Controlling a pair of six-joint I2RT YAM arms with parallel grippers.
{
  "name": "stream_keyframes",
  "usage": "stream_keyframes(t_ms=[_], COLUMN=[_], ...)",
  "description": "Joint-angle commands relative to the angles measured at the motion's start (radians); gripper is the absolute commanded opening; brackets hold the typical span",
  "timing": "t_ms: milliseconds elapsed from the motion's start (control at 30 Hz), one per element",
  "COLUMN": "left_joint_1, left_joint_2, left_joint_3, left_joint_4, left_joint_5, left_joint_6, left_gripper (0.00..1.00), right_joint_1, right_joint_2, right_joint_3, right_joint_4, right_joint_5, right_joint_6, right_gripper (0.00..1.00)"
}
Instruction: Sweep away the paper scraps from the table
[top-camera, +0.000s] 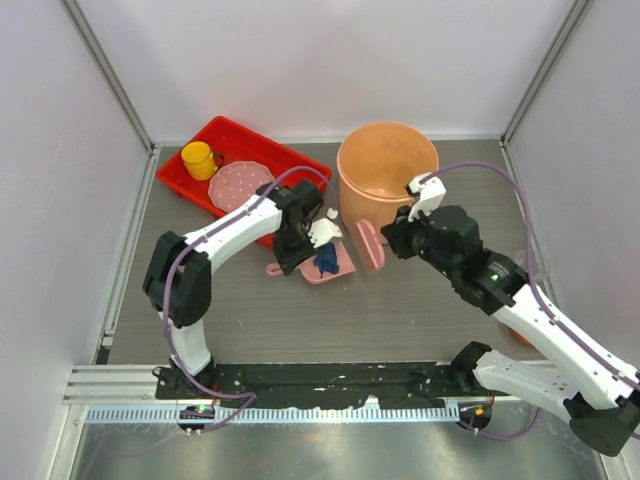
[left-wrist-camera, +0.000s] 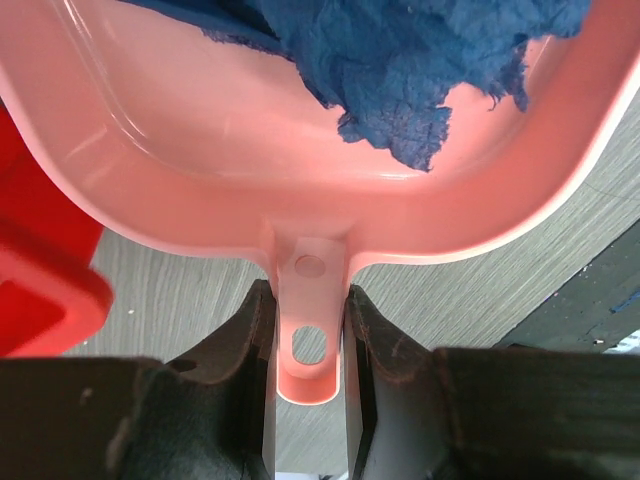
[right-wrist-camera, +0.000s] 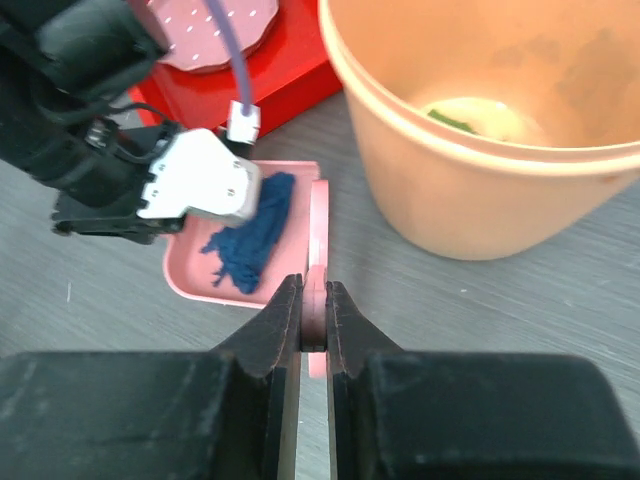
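Observation:
My left gripper (top-camera: 287, 264) (left-wrist-camera: 310, 335) is shut on the handle of the pink dustpan (top-camera: 343, 268) (left-wrist-camera: 200, 160). The pan is held above the dark grey table (top-camera: 400, 310), in front of the red tray. A blue paper scrap (top-camera: 327, 261) (left-wrist-camera: 400, 60) (right-wrist-camera: 250, 240) lies inside the pan. My right gripper (top-camera: 392, 240) (right-wrist-camera: 314, 312) is shut on the pink brush (top-camera: 370, 245) (right-wrist-camera: 319, 225), which is held in the air to the right of the pan. A green scrap (right-wrist-camera: 452, 121) lies in the bottom of the orange bucket (top-camera: 387, 170) (right-wrist-camera: 480, 190).
The red tray (top-camera: 215, 135) (right-wrist-camera: 295, 75) at the back left holds a yellow cup (top-camera: 200, 160) and a pink dotted plate (top-camera: 240, 185). The bucket stands just behind the brush. The left arm's wrist camera (right-wrist-camera: 200, 185) overhangs the pan.

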Motion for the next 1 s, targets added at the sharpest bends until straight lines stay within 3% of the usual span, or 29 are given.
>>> stream_keyframes(t_ms=[0, 267, 467, 600, 733, 867, 967], left_joint_1=[0.017, 0.063, 0.072, 0.072, 0.071, 0.051, 0.017], left_joint_2=[-0.121, -0.262, -0.282, -0.184, -0.06, 0.097, 0.16], left_joint_3=[0.005, 0.068, 0.247, 0.475, 0.678, 0.974, 1.028], left_joint_4=[-0.007, -0.053, -0.047, -0.058, -0.076, -0.107, -0.032], left_joint_5=[0.051, -0.014, -0.157, -0.276, -0.295, -0.349, -0.482], left_joint_6=[0.01, -0.004, -0.021, -0.024, -0.039, -0.052, -0.015], left_gripper=[0.0, 0.0, 0.0, 0.0, 0.0, 0.0, 0.0], right_joint_1=[0.004, 0.002, 0.002, 0.002, 0.002, 0.002, 0.002], right_joint_2=[-0.074, -0.098, -0.085, -0.072, -0.082, -0.086, -0.098], right_joint_3=[0.067, 0.114, 0.11, 0.111, 0.102, 0.105, 0.104], right_joint_4=[-0.113, -0.19, -0.184, -0.175, -0.169, -0.175, -0.181], right_joint_5=[0.117, 0.166, 0.154, 0.138, 0.137, 0.135, 0.138], right_joint_6=[-0.056, -0.107, -0.117, -0.117, -0.114, -0.114, -0.11], right_gripper=[0.01, 0.01, 0.01, 0.01, 0.01, 0.01, 0.01])
